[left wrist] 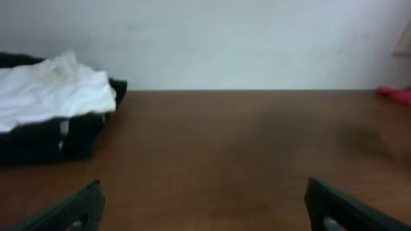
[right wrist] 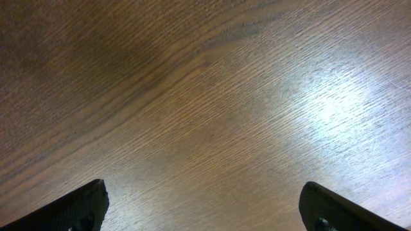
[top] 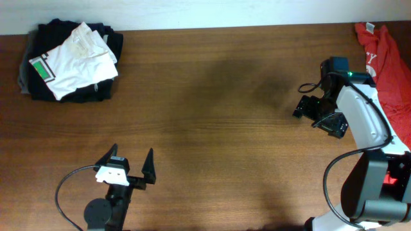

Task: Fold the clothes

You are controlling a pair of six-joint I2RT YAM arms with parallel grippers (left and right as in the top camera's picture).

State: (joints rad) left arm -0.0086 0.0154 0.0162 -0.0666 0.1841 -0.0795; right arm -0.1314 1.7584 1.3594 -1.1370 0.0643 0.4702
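The clothes, a white T-shirt [top: 77, 59] with a green-and-black print, lie bunched on a pile of dark garments [top: 38, 90] at the table's far left corner. In the left wrist view the white T-shirt [left wrist: 51, 93] shows at the far left, well ahead of the fingers. My left gripper [top: 131, 155] stands open near the front edge, far from the shirt, with only bare wood between its fingers [left wrist: 77, 208]. My right gripper [top: 307, 115] is open over bare table on the right side, holding nothing [right wrist: 202, 199].
A red garment [top: 385, 58] lies at the far right edge beside the right arm, and its edge shows as red cloth [left wrist: 398, 94] in the left wrist view. The brown wooden table [top: 212, 128] spans the middle. A wall runs behind the table's far edge.
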